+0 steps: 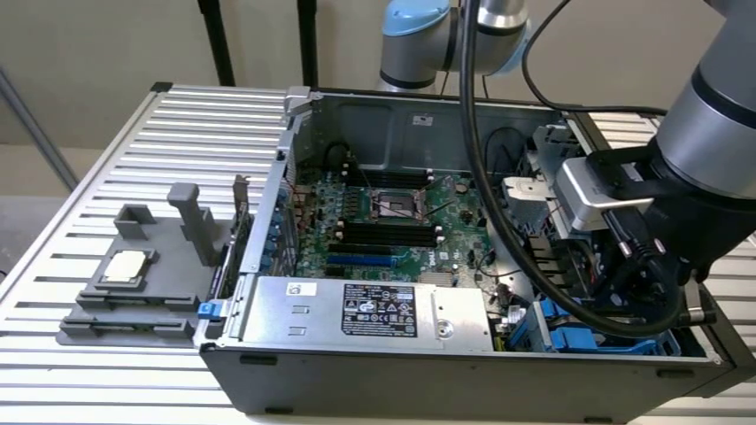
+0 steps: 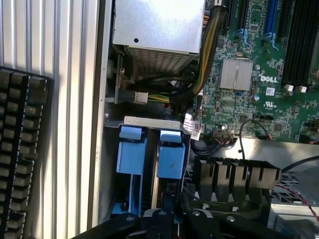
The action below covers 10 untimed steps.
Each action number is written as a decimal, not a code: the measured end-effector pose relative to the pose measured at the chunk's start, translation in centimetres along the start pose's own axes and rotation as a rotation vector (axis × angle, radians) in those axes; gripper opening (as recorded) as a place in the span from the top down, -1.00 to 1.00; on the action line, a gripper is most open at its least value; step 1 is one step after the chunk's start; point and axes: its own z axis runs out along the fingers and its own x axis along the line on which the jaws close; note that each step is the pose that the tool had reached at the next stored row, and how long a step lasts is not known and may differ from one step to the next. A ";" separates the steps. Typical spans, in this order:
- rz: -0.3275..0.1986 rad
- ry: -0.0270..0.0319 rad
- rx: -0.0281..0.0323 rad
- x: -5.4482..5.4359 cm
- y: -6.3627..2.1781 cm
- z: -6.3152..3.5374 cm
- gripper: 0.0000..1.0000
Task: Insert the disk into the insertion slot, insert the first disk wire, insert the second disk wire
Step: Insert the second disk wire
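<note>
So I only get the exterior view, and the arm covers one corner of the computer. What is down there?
Observer: Two blue carriers stand side by side in a grey drive cage.
Operator: And where is the gripper?
Observer: The gripper is shut, close up to the carriers. I cannot tell whether it grips one.
Operator: Is anything lying beside the case there?
Observer: Yes, a black keyboard lies on the slatted table, next to the case.
</note>
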 end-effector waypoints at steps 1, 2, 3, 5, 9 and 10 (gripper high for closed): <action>0.000 0.0000 0.0000 0.0 -0.02 0.03 0.67; 0.000 0.0001 0.0000 0.0 -0.04 0.06 0.67; 0.000 -0.0001 0.0001 0.0 -0.06 0.11 0.67; 0.000 -0.0002 0.0001 0.0 -0.10 0.21 0.67; 0.000 0.0000 0.0001 0.0 -0.12 0.36 0.67; 0.000 -0.0002 0.0001 0.0 -0.11 0.40 0.67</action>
